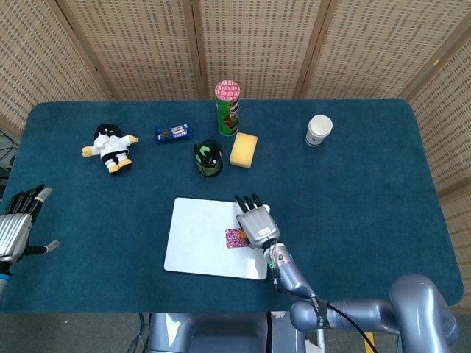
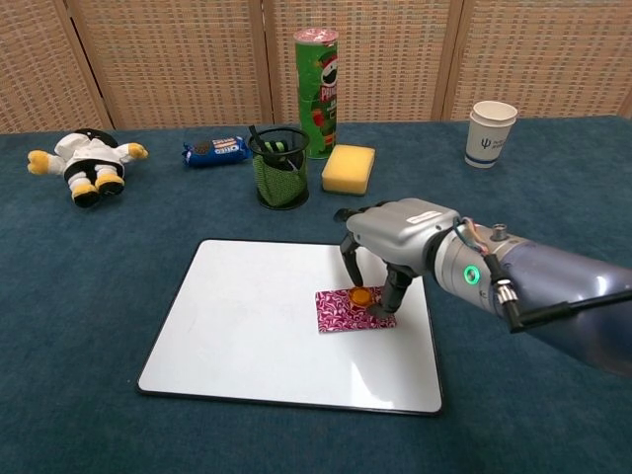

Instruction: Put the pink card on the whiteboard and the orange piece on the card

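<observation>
The pink patterned card lies flat on the whiteboard, right of its middle. My right hand hangs over the card and pinches the small orange piece between thumb and a finger. The piece sits at the card's top surface; whether it touches is unclear. In the head view the hand hides part of the piece and part of the card. My left hand is at the far left edge of the table, fingers apart and holding nothing.
Behind the whiteboard stand a black mesh pen cup, a yellow sponge and a green chips can. A paper cup is at the back right. A snack packet and a plush toy lie back left.
</observation>
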